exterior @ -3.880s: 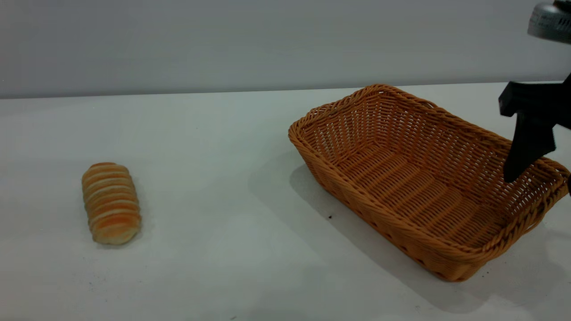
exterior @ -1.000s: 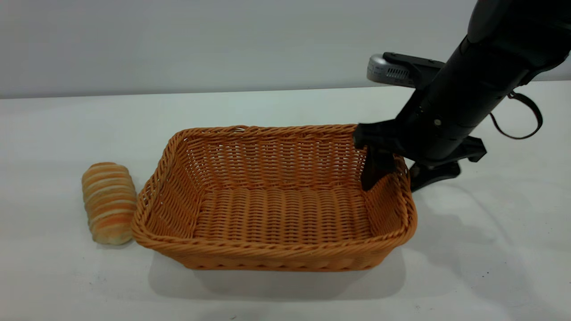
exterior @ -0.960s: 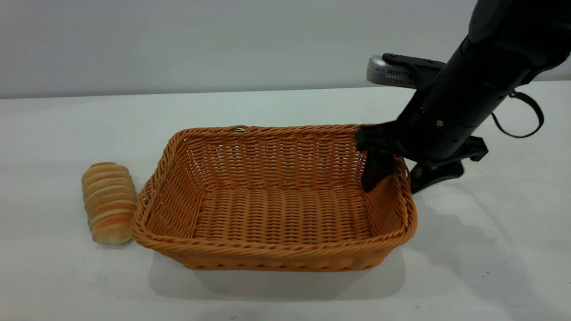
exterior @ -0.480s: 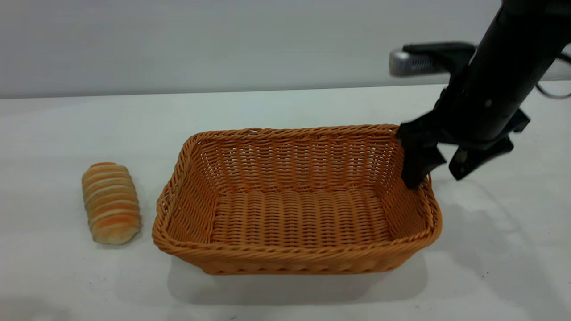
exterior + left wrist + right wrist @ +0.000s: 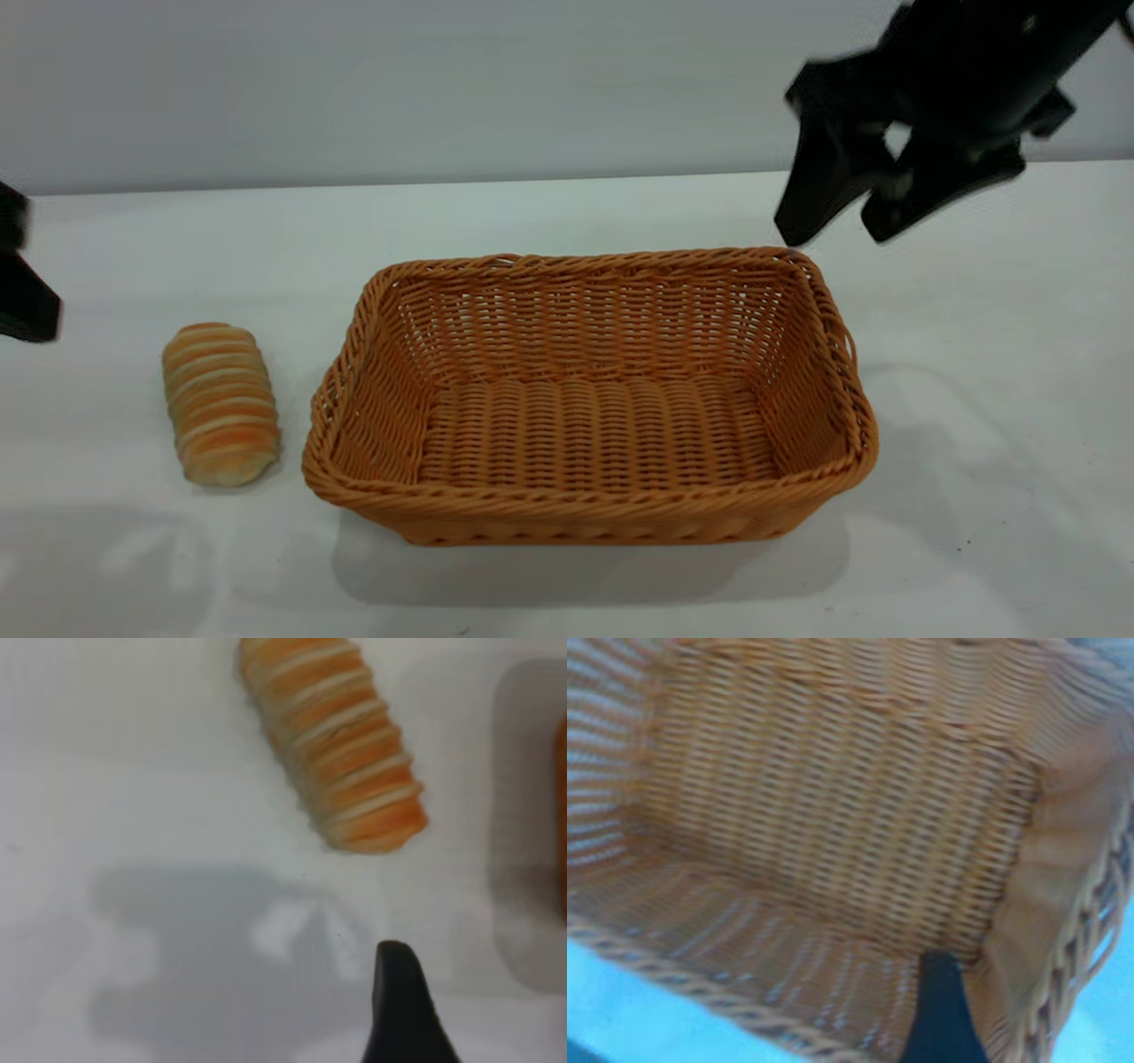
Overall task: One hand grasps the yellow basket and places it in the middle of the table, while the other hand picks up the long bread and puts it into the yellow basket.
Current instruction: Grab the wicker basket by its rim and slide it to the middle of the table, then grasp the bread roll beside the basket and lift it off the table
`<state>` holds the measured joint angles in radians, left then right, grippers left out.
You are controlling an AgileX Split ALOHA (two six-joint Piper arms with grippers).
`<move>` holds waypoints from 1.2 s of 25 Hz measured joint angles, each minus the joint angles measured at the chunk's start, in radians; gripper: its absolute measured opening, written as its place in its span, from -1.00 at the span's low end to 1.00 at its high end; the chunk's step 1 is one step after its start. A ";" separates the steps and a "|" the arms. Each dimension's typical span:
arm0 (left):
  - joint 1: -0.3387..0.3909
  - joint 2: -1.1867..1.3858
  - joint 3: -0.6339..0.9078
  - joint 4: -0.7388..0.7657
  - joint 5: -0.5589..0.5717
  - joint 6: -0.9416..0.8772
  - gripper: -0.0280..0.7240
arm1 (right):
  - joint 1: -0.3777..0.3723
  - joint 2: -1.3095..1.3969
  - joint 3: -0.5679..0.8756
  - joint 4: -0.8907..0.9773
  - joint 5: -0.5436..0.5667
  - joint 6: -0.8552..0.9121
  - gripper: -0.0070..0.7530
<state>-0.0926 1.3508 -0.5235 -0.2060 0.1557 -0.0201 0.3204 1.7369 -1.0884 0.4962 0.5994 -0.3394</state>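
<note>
The yellow basket (image 5: 585, 505) stands empty in the middle of the table (image 5: 567, 213). It fills the right wrist view (image 5: 833, 815). The long bread (image 5: 220, 403) lies on the table just left of the basket, apart from it, and shows in the left wrist view (image 5: 332, 744). My right gripper (image 5: 833, 237) hangs open and empty above the basket's far right corner, clear of the rim. One of its fingers (image 5: 939, 1019) shows over the basket's floor. My left gripper (image 5: 27, 310) is at the left edge, left of the bread. One finger (image 5: 403, 1019) shows alone, nothing against it.
Bare tabletop lies in front of the bread and to the right of the basket (image 5: 992, 399). A plain grey wall (image 5: 443, 80) runs behind the table's far edge.
My right gripper has let go of the basket's right wall and risen above it. The basket first slid left, then a little back right, then stayed put. My left gripper has come in at the left edge.
</note>
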 joint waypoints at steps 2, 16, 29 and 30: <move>0.000 0.070 -0.031 0.000 -0.012 -0.009 0.41 | 0.000 -0.042 0.000 0.023 0.039 -0.022 0.43; 0.000 0.531 -0.393 0.000 0.031 -0.026 0.41 | 0.000 -0.368 0.004 0.057 0.292 -0.064 0.43; 0.000 0.833 -0.637 -0.003 0.149 -0.025 0.38 | 0.000 -0.657 0.007 0.041 0.408 -0.062 0.43; 0.000 0.843 -0.643 -0.003 0.153 -0.025 0.34 | 0.000 -0.671 0.007 0.041 0.414 -0.062 0.43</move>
<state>-0.0926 2.1934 -1.1662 -0.2086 0.3083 -0.0451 0.3204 1.0662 -1.0814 0.5372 1.0137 -0.4018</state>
